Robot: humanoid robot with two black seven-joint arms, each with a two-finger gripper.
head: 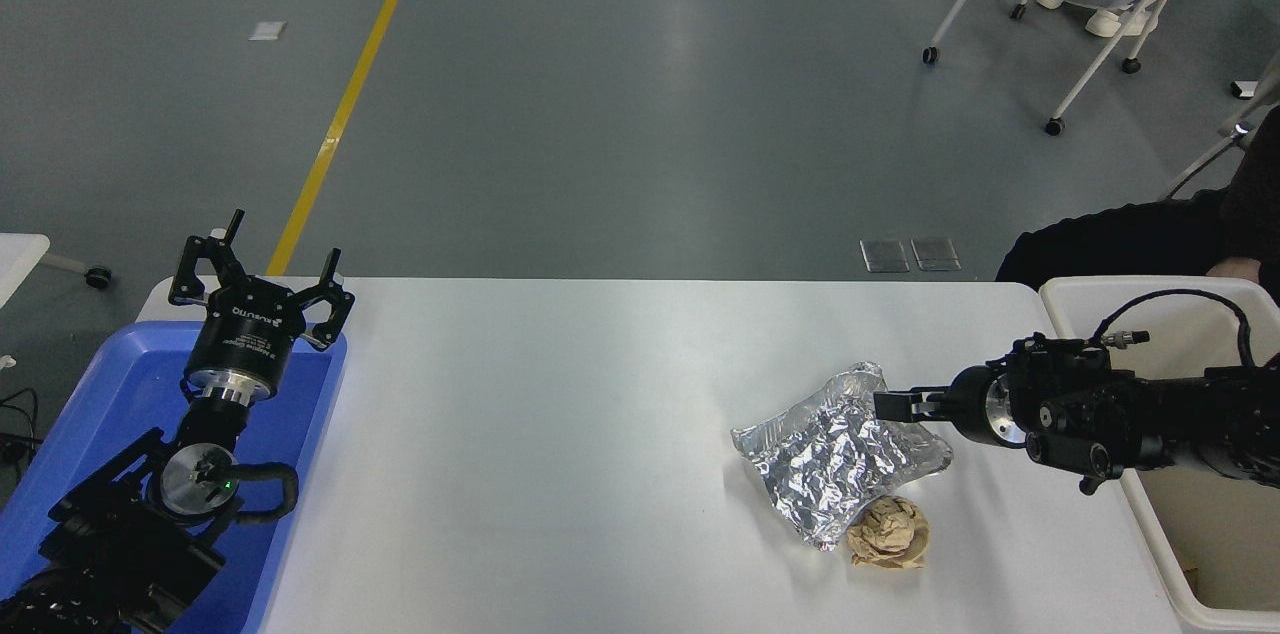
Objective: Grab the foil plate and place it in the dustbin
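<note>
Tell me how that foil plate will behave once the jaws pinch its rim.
The foil plate looks thin and heavily wrinkled, so it will probably crumple or bend at the pinch rather than stay stiff. It likely weighs very little, so a nudge from the right gripper could slide it against the brown paper ball beside it.

My right tool (893, 405) reaches in from the right, its tip over the foil plate's (835, 459) far right rim on the tabletop (560, 434). A brown paper ball (888, 534) touches the plate's near edge. The dustbin (1150, 539) stands at the right; my left tool (260, 274) is parked, fingers spread, over a blue tray (110, 384).
</note>
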